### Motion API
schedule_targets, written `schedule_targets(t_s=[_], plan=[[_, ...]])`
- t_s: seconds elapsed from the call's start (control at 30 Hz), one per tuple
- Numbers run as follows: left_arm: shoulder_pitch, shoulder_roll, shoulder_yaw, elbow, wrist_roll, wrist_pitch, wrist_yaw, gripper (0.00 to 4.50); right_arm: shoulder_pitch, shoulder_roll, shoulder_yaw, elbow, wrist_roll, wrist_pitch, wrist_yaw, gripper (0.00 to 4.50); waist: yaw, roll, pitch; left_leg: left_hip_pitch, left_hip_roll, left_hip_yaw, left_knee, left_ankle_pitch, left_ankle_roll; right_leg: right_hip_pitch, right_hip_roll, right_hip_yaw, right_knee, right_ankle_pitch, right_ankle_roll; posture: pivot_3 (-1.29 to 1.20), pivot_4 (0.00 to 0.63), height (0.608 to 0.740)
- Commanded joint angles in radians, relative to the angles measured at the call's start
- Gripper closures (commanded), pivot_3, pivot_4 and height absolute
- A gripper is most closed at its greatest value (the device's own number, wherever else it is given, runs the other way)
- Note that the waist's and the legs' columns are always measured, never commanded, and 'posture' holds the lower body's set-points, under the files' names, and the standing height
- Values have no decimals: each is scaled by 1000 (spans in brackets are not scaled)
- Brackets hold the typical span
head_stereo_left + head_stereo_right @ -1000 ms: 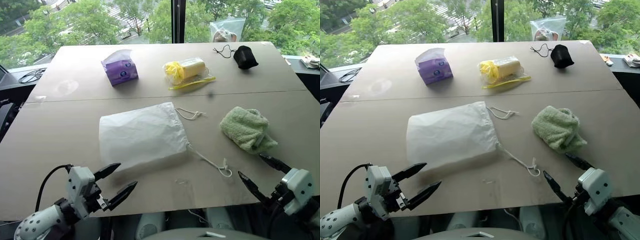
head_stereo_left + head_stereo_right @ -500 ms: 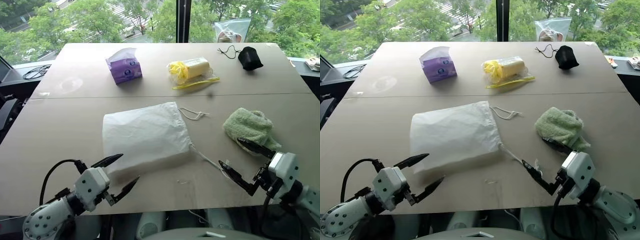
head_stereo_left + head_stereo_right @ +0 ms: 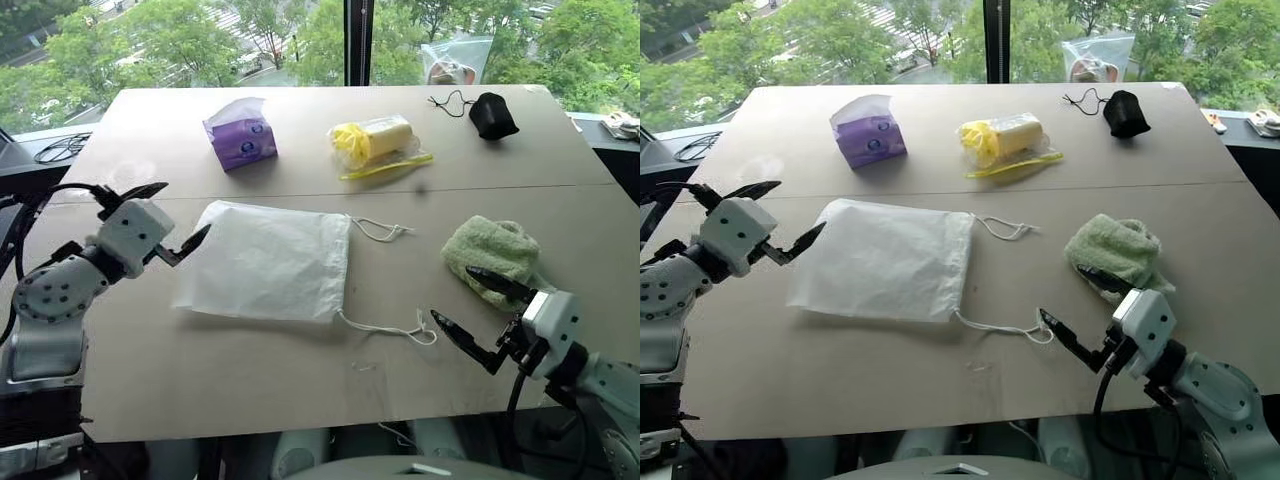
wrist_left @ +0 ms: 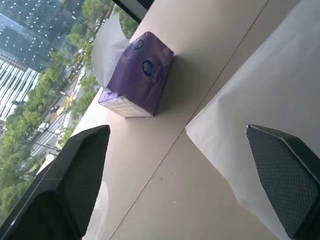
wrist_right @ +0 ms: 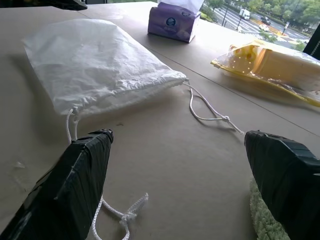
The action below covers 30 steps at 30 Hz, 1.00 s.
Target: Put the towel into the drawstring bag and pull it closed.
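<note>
The bench (image 3: 300, 390) is a broad tan surface with a seam running across it. The drawstring bag (image 3: 268, 262) lies flat near its middle, long axis roughly along the seam and tilted a little; the gathered mouth faces the robot's right, where two white cords (image 3: 385, 328) trail out, one looping toward the far side and one toward the near edge. The towel (image 3: 493, 256) sits bunched in a soft heap well to the right of the bag's mouth, apart from it.

The left gripper (image 3: 170, 215) hovers at the bag's closed left end, fingers spread wide and empty, one tip just beside the fabric edge. The right gripper (image 3: 470, 310) is also open and empty, pointing across the bench toward the bag, its far finger (image 3: 498, 284) over the towel's near edge and its near finger beside the knotted cord end.
</note>
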<state>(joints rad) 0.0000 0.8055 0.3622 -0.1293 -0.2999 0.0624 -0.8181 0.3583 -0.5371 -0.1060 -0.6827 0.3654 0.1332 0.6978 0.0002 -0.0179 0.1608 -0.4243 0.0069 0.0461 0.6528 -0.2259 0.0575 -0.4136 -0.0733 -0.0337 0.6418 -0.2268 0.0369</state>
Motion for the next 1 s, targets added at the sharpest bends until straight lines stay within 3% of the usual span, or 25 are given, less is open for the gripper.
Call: schedule_targets(t_s=[0.03, 0.17, 0.3, 0.53, 0.7, 0.8, 0.87, 0.97, 1.0], plan=[[135, -20, -19, -263, -357, 353, -50, 19, -9, 12, 23, -12, -12, -27, -8, 0, -7, 0, 0, 0, 0, 0, 0, -1, -2, 0, 0, 1, 0, -1, 1, 0, 150, 740], [67, -35, -70, -418, -469, 663, 194, 19, -13, 17, 47, -22, -21, -17, -21, 0, 16, -1, 1, 0, 0, -5, 0, -4, 0, 1, 1, -4, 1, -2, 2, 0, 150, 740], [-182, -65, -167, -456, -601, 1014, 428, 19, -30, -13, 43, -46, -24, 23, -25, 0, 25, 1, 2, 9, 0, -8, 2, -4, 1, 9, 3, -6, 2, -7, 2, 0, 150, 740], [-472, -215, -399, -420, -465, 1335, 706, 19, -53, -54, 10, -95, 36, 93, -21, 0, 16, 0, 2, 12, 0, -8, 8, -4, 1, 17, 8, -6, 4, -4, 4, 0, 150, 740], [-544, -239, -628, -333, -283, 1316, 760, 19, -50, -77, -11, -138, 48, 111, -30, 0, 15, 0, 2, 11, 0, -9, 7, -4, 1, 16, 10, -5, 4, -2, 2, 0, 150, 740], [-546, -234, -730, -278, -207, 1227, 710, 631, -48, -67, -12, -151, 36, 115, -56, 0, 16, 0, 2, 11, 0, -9, 6, -4, 1, 15, 10, -4, 4, -3, 1, 0, 150, 740], [-537, -226, -748, -256, -179, 1153, 657, 1392, -44, -62, -6, -157, 31, 117, -68, 0, 17, 0, 1, 11, 0, -9, 6, -4, 1, 15, 5, -4, 3, -4, -2, 0, 150, 740], [-524, -101, -823, -176, -86, 896, 435, 2949, -45, -50, 10, -163, 20, 120, -88, 0, 15, 1, 1, 11, 0, -9, 7, -4, 1, 15, 4, -5, 3, -4, -3, 0, 150, 740], [-523, -51, -845, -122, -43, 773, 339, 3236, -48, -46, 17, -162, 16, 121, -93, 0, 13, 2, 1, 12, 0, -9, 6, -4, 0, 15, 3, -5, 3, -4, -3, 0, 150, 740]])
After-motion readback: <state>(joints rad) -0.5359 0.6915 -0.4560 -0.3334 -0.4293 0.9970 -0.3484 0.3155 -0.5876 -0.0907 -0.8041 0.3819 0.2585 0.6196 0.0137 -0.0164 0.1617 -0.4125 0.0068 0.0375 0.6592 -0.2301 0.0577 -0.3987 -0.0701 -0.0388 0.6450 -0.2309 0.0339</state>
